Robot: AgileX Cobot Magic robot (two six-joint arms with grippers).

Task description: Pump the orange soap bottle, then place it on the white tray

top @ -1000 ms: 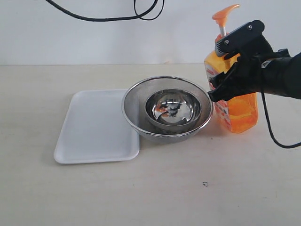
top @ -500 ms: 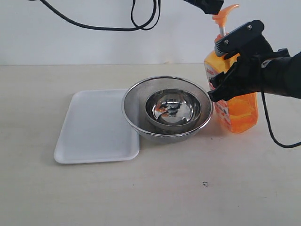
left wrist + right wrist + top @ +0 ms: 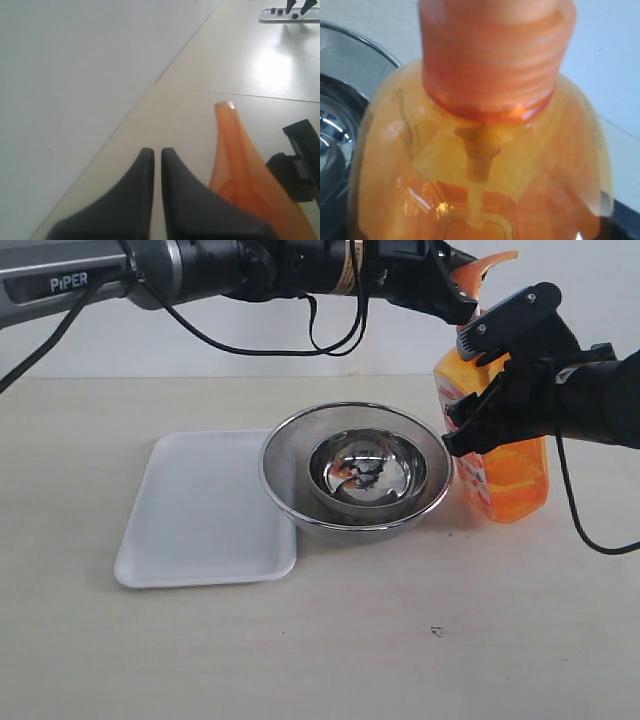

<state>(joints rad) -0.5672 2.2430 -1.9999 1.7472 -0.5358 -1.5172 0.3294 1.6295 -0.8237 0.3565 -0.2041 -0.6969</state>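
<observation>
The bottle stands upright on the surface at 3 o'clock of the steel bowl, with the right hand clamped around its upper body. The left hand, fingers nearly together and empty, is right at the pump. The tray lies at the bowl's 9 o'clock.

**Orange bottle upright at the right, white tray flat at the left**

The orange soap bottle stands upright on the worktop, a tall translucent orange body with a white, red and blue label. Its orange pump head sits at the top. The right gripper clasps its upper body. The white tray lies flat and bare, well apart from the bottle, with a steel strainer bowl between them. The bowl overlaps the tray's right edge.
</observation>
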